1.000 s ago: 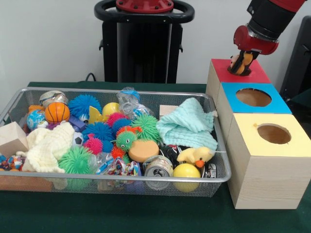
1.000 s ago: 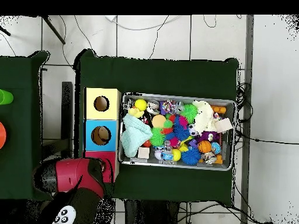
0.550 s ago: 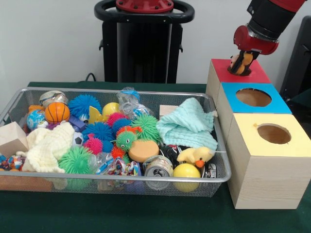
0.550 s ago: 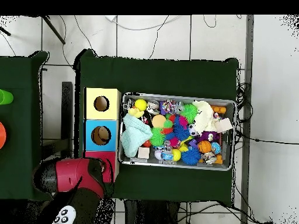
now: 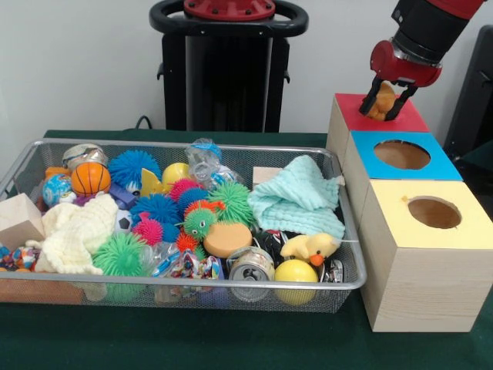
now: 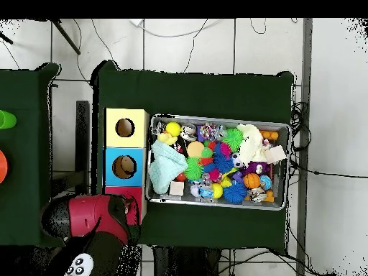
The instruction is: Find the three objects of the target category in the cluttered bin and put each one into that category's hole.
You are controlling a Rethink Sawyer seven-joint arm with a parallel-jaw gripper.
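Gripper [image 5: 388,99] over red box [image 5: 350,116], fingers spread apart.
Orange-yellow toy [image 5: 382,102] sits loose btwn the fingers at the hole; blue box [image 5: 441,166] just in front, wire bin [image 5: 185,284] off to the side.

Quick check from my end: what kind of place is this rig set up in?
Most likely a robotics lab test station. A wire bin of assorted toys sits on a green-clothed table beside three wooden boxes with colour-coded holes, and cables trail over the tiled floor.
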